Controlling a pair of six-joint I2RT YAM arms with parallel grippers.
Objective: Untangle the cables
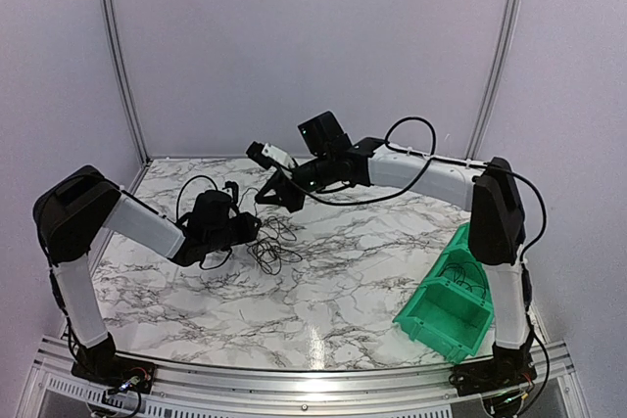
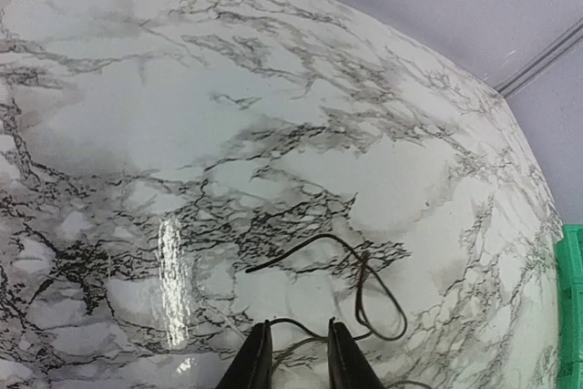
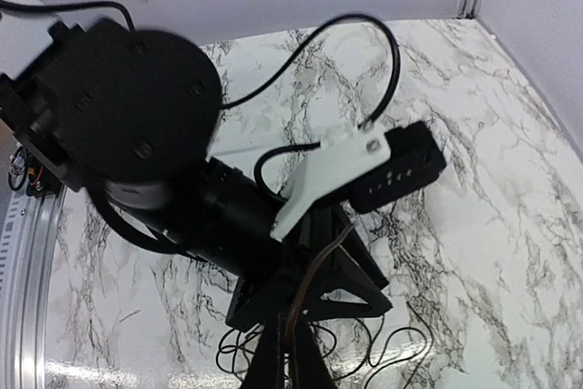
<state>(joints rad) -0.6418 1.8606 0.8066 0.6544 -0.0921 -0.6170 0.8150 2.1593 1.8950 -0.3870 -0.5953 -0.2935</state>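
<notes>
Pinching a strand of the cables (image 1: 275, 250) in the right gripper (image 3: 286, 354), fingers pressed together, above the loose tangle left of centre on the table (image 1: 343, 315). Straddling another strand with the left gripper (image 2: 301, 357), fingers narrowly apart, low over the marble.

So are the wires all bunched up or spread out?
Bunched up. The cables sit in a loopy clump on the marble table, with a few strands rising to the right gripper.
</notes>
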